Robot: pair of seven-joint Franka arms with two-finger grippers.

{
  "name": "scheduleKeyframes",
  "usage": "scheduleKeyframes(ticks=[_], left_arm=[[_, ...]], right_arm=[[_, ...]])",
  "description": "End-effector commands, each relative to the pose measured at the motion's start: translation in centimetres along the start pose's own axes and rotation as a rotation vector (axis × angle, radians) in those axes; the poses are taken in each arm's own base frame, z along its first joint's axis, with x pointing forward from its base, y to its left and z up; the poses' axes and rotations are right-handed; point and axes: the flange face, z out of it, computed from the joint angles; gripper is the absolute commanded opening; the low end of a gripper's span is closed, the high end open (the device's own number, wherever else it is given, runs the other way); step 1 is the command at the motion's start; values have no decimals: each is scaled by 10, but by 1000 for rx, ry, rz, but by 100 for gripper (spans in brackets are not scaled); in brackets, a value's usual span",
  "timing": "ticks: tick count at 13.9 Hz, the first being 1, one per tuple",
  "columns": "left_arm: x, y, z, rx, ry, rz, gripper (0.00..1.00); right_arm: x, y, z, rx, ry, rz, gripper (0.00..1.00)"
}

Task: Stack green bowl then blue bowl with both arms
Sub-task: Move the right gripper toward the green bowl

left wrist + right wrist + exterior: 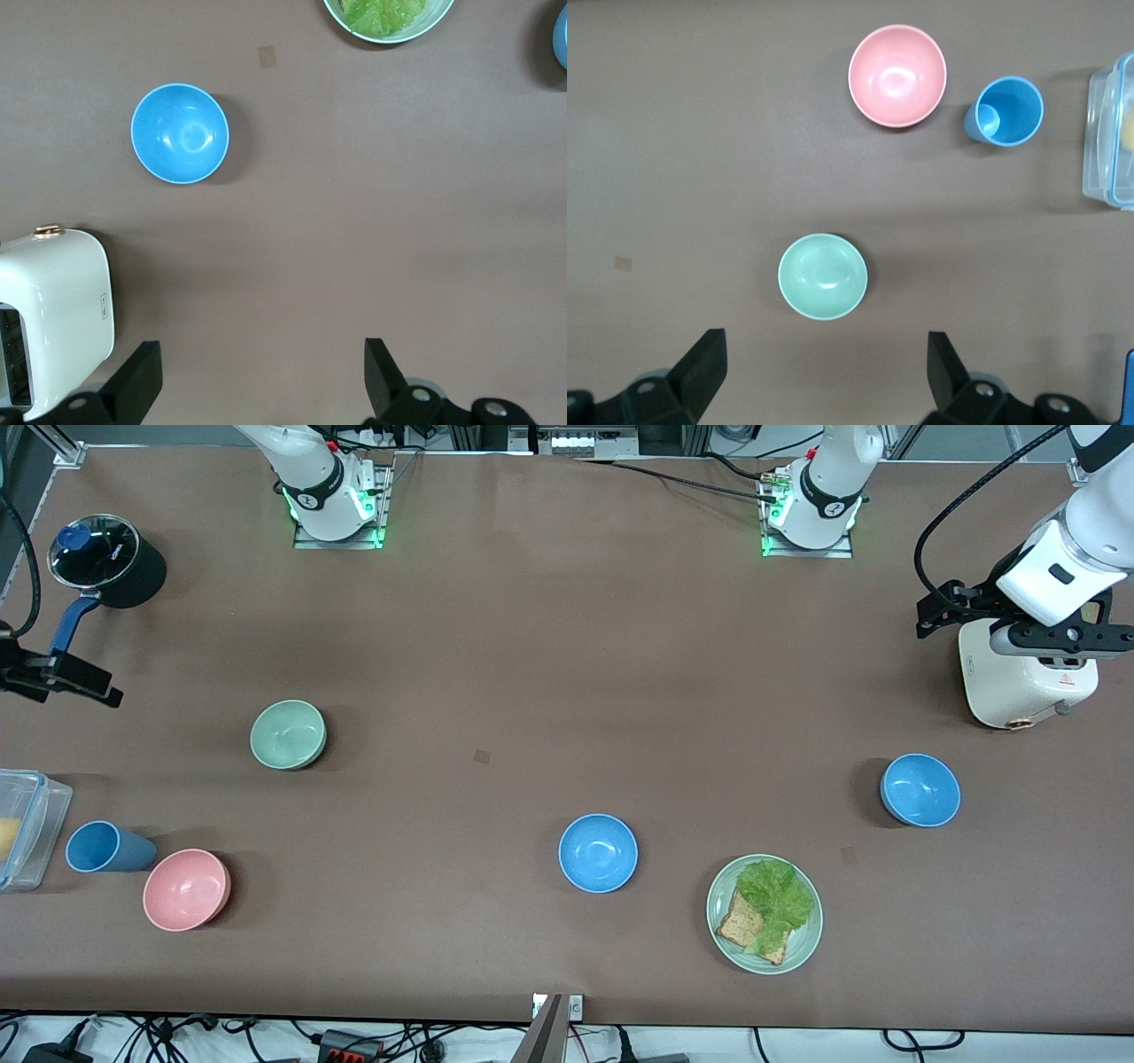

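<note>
The green bowl (288,734) sits upright toward the right arm's end of the table; in the right wrist view it (822,276) lies just ahead of my open fingers. One blue bowl (598,853) sits mid-table, near the front camera. A second blue bowl (920,789) sits toward the left arm's end and shows in the left wrist view (180,133). My left gripper (1063,640) (257,354) is open and empty, up over the toaster. My right gripper (58,677) (824,345) is open and empty, up by the pot's handle.
A white toaster (1019,682) stands at the left arm's end. A pale-green plate (808,939) with bread and lettuce lies near the mid-table blue bowl. A pink bowl (187,889), blue cup (106,847), clear container (22,828) and lidded pot (102,558) stand at the right arm's end.
</note>
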Motion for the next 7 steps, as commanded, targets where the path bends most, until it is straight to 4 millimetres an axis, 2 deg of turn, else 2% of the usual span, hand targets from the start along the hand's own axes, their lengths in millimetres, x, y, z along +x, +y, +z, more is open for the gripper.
scheduleKeyframes(ticks=[1, 4, 7], left_arm=[[-5, 0, -2, -20, 6, -8, 100], [-4, 0, -2, -20, 4, -8, 100], [-1, -2, 2, -25, -5, -11, 100]], right_arm=[[-29, 4, 1, -15, 3, 1, 100], [-40, 3, 4, -42, 0, -11, 100], [-41, 2, 3, -45, 0, -13, 100]])
